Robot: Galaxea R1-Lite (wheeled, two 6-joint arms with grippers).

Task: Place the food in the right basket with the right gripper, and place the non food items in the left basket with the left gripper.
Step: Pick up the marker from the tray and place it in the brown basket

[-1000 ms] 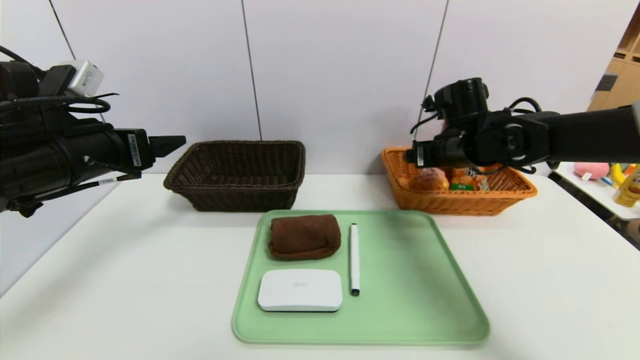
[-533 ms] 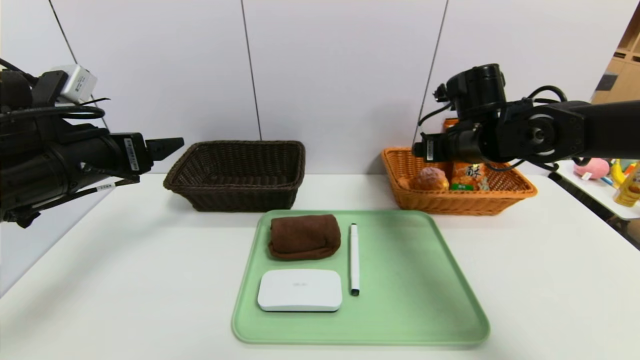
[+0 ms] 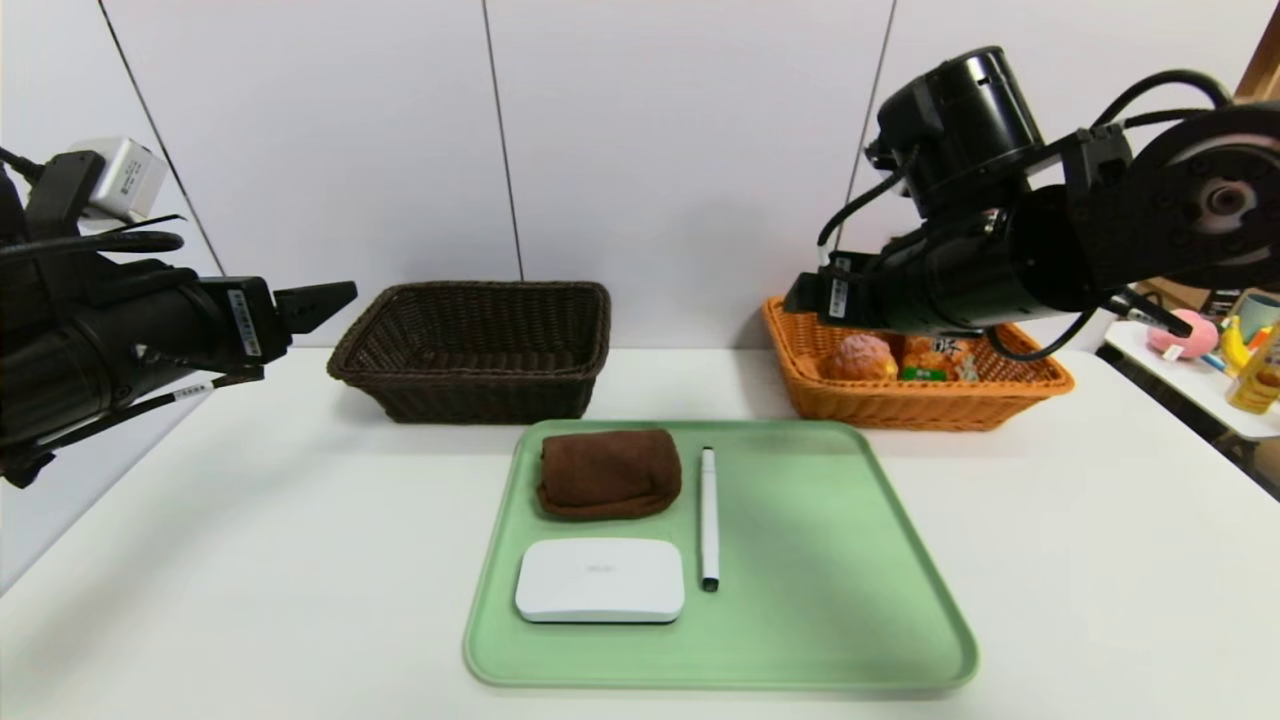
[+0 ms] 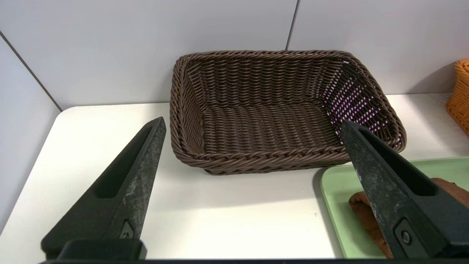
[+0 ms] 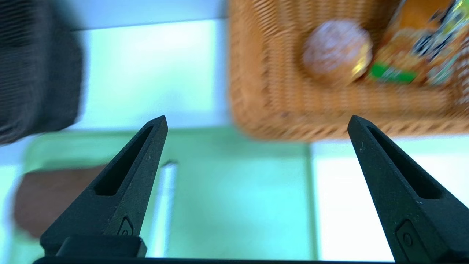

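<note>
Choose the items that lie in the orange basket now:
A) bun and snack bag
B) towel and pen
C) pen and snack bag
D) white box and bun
A: the bun and the snack bag sit side by side inside the orange basket.

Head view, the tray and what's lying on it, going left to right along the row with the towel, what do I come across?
Green tray's left rim, folded brown towel, white pen, then the tray's right rim.
</note>
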